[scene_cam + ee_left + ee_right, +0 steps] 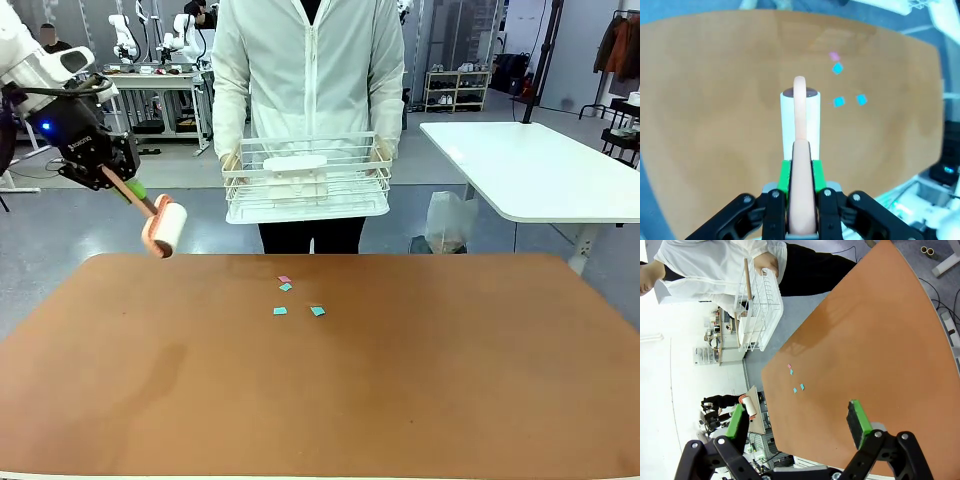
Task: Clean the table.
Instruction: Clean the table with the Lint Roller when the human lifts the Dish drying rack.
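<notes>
The table (420,390) has a reddish-brown top with several small paper scraps (286,287) near its far middle, teal ones and a pink one. My left gripper (128,186) hangs over the far left corner, shut on the peach handle of a lint roller (165,227) whose white roll points down toward the table edge. In the left wrist view the left gripper (801,175) clamps that lint roller (800,117), with the scraps (839,102) beyond on the table (710,105). My right gripper (797,421) is open and holds nothing, high above the table (875,335) and the scraps (795,390).
A person stands at the far side holding a white wire basket (307,180) with both hands above the table's far edge; the basket (757,305) also appears from the right wrist. A white table (540,165) stands at the back right.
</notes>
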`<state>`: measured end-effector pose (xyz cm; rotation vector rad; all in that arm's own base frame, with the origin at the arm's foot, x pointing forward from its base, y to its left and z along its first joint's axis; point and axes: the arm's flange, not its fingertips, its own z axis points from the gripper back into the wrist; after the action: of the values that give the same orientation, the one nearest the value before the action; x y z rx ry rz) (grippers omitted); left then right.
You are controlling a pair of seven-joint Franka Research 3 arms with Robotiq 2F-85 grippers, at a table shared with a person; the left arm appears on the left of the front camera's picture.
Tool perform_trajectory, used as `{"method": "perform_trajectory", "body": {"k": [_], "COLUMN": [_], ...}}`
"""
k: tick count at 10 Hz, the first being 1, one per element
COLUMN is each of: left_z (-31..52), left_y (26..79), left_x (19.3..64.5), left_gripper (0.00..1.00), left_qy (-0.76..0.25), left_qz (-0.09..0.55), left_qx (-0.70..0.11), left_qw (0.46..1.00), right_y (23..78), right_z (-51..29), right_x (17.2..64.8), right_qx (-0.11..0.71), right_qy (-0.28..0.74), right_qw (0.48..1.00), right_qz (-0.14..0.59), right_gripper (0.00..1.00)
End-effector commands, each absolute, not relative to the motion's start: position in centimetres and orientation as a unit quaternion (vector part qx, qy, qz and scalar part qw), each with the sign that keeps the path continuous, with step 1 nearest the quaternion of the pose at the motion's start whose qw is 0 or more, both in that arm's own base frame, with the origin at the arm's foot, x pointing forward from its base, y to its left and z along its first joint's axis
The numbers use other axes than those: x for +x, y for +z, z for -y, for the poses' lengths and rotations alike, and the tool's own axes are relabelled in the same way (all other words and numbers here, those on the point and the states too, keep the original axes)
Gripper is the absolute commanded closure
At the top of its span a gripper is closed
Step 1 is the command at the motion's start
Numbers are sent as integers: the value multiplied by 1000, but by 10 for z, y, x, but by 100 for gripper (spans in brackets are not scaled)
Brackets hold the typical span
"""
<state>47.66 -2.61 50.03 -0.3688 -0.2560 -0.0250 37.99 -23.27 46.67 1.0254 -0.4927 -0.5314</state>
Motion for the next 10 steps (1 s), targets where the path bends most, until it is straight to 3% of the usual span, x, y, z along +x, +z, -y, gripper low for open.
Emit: {"method": "perform_trajectory", "body": {"k": [1,3,5,10], "left_z": [36,55,76,129], "left_y": [506,497,455,382], "left_x": [492,506,518,545], "left_gripper": [79,79,79,79], "left_qy": [-27,-21,14,5], "left_qz": [69,50,42,72], "left_qx": [-120,-149,-193,-197], "left_qw": [990,987,980,978], "right_y": [467,467,467,467], "right_z": [231,231,231,231], "right_x": [379,379,379,379], "right_qx": [485,485,485,485], "right_qy": [-242,-242,-242,-242], "right_qw": [806,806,806,806], "right_qz": [237,237,237,237], "right_gripper": [0,0,0,0]}}
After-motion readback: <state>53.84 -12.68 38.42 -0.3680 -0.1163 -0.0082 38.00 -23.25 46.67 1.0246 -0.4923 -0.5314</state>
